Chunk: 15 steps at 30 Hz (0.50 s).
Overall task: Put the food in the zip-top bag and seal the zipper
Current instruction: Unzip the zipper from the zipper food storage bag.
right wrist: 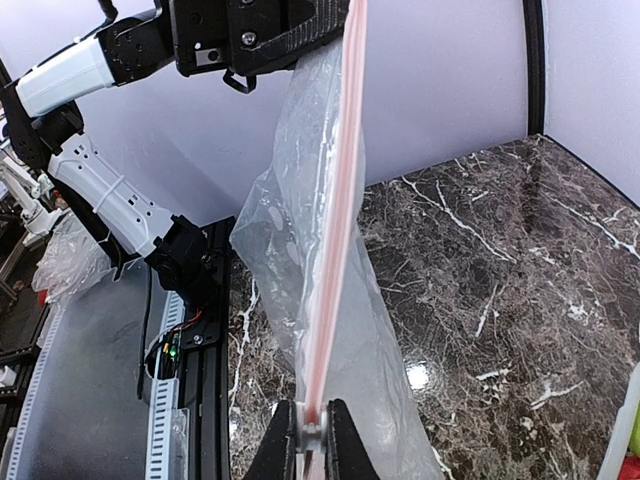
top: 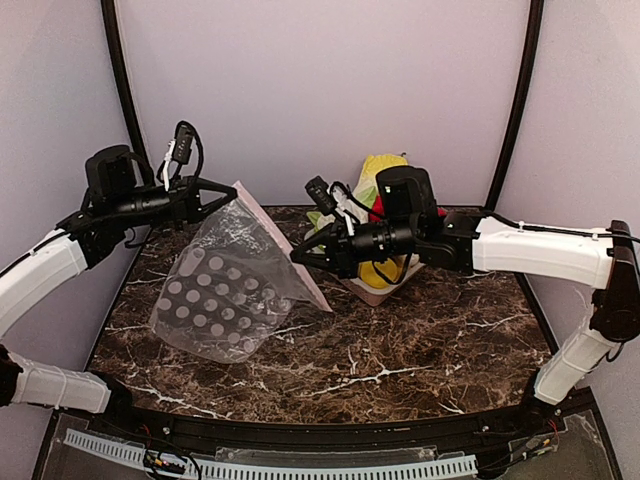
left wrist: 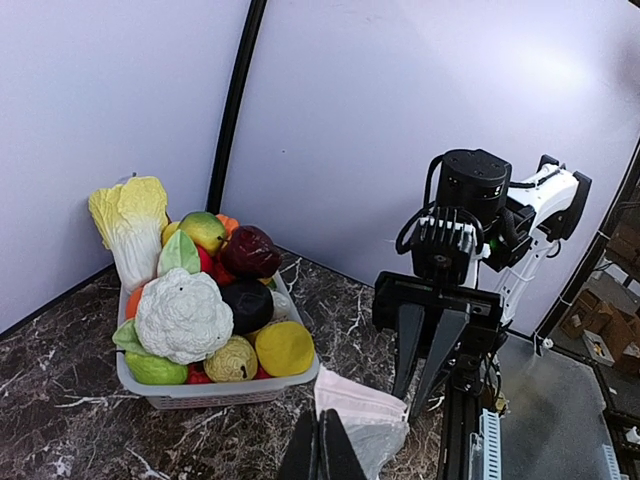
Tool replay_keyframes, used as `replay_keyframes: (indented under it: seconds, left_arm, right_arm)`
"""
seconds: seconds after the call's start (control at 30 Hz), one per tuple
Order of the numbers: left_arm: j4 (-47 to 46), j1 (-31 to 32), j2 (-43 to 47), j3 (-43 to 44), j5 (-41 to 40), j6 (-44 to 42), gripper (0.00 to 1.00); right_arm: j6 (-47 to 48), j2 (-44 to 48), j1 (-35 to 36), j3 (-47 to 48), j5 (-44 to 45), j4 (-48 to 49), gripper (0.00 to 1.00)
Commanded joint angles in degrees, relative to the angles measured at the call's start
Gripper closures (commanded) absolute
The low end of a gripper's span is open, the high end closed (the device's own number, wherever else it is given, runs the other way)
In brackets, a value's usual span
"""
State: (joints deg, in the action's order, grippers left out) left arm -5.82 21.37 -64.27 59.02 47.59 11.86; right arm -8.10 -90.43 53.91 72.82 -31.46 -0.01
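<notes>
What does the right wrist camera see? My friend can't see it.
A clear zip-top bag is stretched between two grippers: the right gripper pinches its pink zipper near the camera, the left gripper holds the far end. Dark marble table below.

Table (top: 400, 370) polished dark marble-look; zip-top bag (top: 225, 290) clear glossy crinkled plastic; tray (left wrist: 215, 392) matt pale plastic.

The food (left wrist: 183, 315) lies in the tray (left wrist: 220, 392), right of the zip-top bag (top: 225, 290).
</notes>
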Motion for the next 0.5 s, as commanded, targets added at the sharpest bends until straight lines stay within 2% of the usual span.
replay_keyframes:
  seconds: [0.0, 0.47]
  left_arm:
    - [-5.1, -3.3, 3.2, 4.9, -3.8, 0.4, 0.99]
    - [-2.7, -5.0, 3.3, 8.7, -4.1, -0.9, 0.99]
  right_arm:
    - [-0.8, -1.1, -0.3, -0.6, -1.3, -9.2, 1.0]
    - [-2.5, -0.1, -0.2, 0.9, -0.4, -11.2, 0.97]
